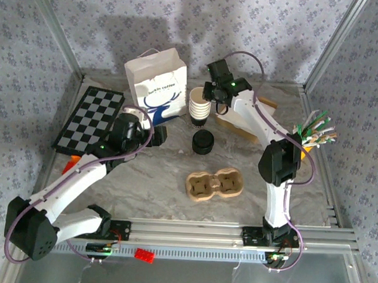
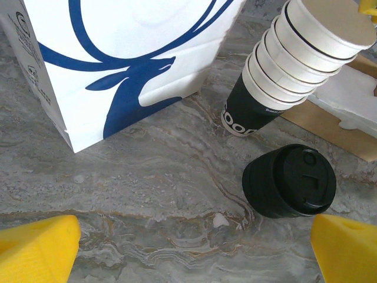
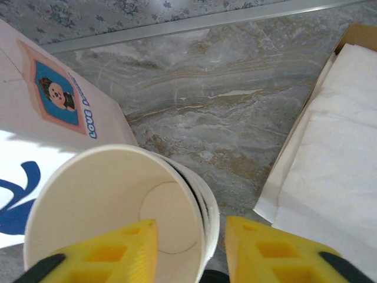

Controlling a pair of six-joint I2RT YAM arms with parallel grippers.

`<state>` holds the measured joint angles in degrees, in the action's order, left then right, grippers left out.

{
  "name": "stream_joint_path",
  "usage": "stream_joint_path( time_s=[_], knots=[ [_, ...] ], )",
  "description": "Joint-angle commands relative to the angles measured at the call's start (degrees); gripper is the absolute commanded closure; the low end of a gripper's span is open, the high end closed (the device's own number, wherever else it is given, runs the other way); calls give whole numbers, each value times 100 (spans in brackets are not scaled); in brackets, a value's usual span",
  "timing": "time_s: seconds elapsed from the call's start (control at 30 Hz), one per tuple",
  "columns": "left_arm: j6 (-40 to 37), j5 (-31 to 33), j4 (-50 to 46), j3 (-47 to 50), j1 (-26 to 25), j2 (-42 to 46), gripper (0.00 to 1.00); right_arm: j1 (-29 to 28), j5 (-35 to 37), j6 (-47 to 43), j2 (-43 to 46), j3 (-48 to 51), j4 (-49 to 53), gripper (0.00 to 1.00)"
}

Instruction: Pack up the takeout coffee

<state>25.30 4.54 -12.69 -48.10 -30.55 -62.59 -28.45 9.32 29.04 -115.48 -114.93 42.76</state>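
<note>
From above, looks barely started: can see both wells of the cup carrier (image 1: 214,184) empty, well nearer the bases than the right claw (image 1: 210,102), and the paper bag (image 1: 157,83) standing upright just to that claw's left with nothing visibly loaded. Leaves, by my reckoning, pulling a cup, capping it from the black lid stack (image 1: 203,142), seating it in the carrier and bagging the lot. Places the right claw on top of the cup stack (image 1: 199,109), at its rim; shows the left claw (image 1: 159,135) high over the tabletop (image 1: 175,163), touching nothing, bag just ahead of it. Through the left wrist, finds the left claw (image 2: 194,247) spread wide and holding nothing, yellow fingers (image 2: 35,250) at the bottom corners, lid stack ahead and to the right, cup stack beyond that, bag ahead and to the left. Through the right wrist, puts the right claw (image 3: 191,247) astride the wall of the top cup (image 3: 118,200): one finger inside the mouth, the other outside by the rim, set partway closed; cannot tell whether pinching the wall or merely bracketing it. Notes white napkins (image 3: 336,147) off to that claw's right
</note>
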Motion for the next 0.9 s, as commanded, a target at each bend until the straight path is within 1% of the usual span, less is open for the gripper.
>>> stream_joint_path(
  time_s=[0.0,0.13,0.3,0.5,0.73,0.87],
  knots=[
    [-135,119,-163,-289,-30,-17,0,-44,146,-23,-182,-347,383,66],
    [-157,100,-210,-340,-26,-25,0,-47,210,-23,-345,-591,536,71],
    [-174,105,-222,-364,-26,-23,0,-47,158,-21,-448,-731,693,79],
    [-182,65,-229,-395,-30,-63,0,-38,143,-41,-527,-925,845,81],
    [-201,74,-287,-428,-34,-60,0,-21,109,15,-509,-1109,935,93],
    [-201,70,-349,-503,-29,-45,0,-13,28,53,-393,-1230,977,95]
  ],
)
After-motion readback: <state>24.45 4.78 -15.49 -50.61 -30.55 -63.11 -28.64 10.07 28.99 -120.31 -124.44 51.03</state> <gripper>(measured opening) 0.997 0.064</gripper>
